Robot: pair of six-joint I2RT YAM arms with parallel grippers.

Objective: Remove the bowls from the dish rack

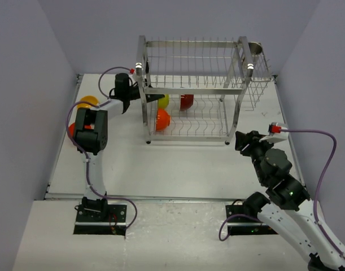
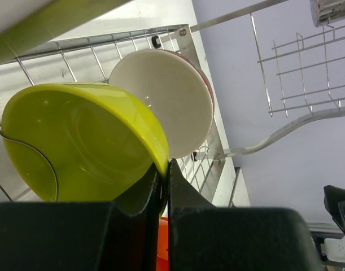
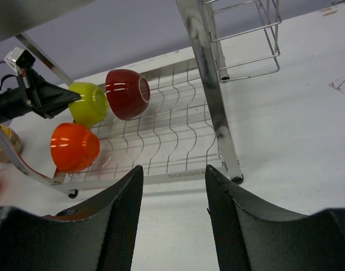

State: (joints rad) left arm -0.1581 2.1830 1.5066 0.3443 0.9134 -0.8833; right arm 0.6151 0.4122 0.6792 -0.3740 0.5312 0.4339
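**Left end effector (image 2: 164, 169) pinched on the lime-green round plastic bowl (image 2: 76, 147)**

Black fingers of the left end effector are closed on the rim of the lime-green bowl. It stands on edge just ahead of them, hollow facing the wrist, on the lower tier of the tall shiny steel wire dish rack (image 1: 189, 44). Just beyond it on that tier leans the dark red plastic bowl (image 3: 127, 93), with the orange plastic bowl (image 3: 75, 147) beside and nearer. Lifting it out probably means drawing straight back through the rack's left end. The right end effector (image 3: 172, 175) hangs open over the surface, well apart from all three bowls, so the left arm is nearer.
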